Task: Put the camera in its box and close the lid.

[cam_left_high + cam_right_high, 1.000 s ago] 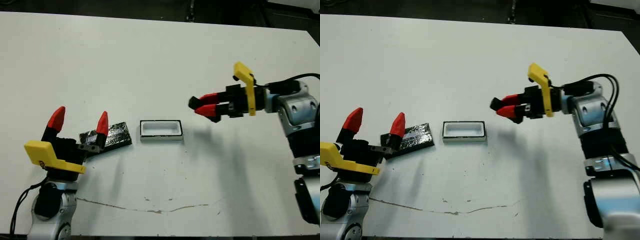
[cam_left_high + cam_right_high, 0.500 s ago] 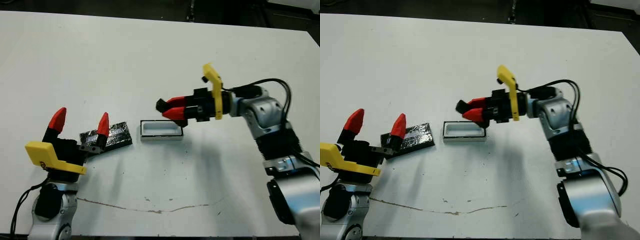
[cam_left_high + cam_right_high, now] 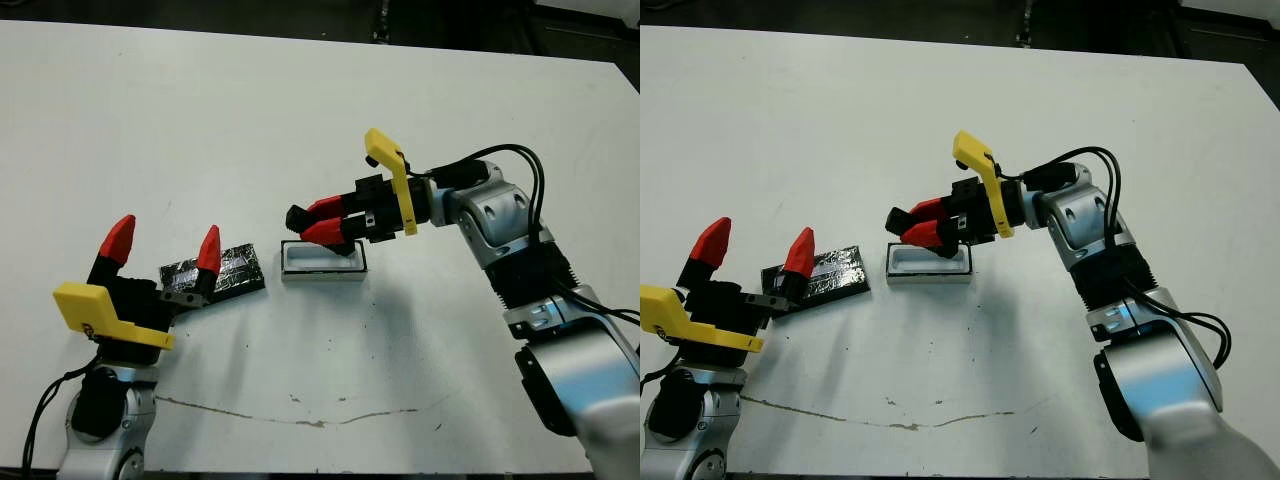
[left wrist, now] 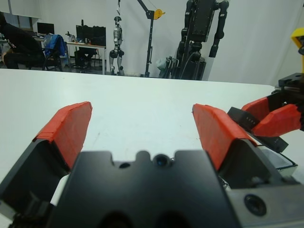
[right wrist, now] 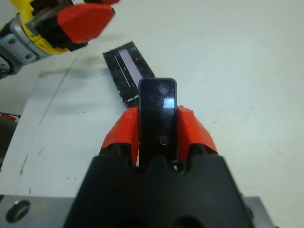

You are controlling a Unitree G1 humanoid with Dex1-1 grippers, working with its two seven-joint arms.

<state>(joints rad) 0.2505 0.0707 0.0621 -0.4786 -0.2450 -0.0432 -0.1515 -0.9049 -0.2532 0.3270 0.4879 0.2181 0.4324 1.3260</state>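
Camera in fingers above box

1. The right gripper has swung in from the robot's right side of the tabletop toward the middle, carrying the camera clamped between its jaws the whole way
2. A second ago it hung well to the right of the box; half a second ago its tips had reached the box's right end; now they sit over the box itself, covering part of its far wall
3. The right arm has folded inward with the move, its elbow and cable now nearer the centre
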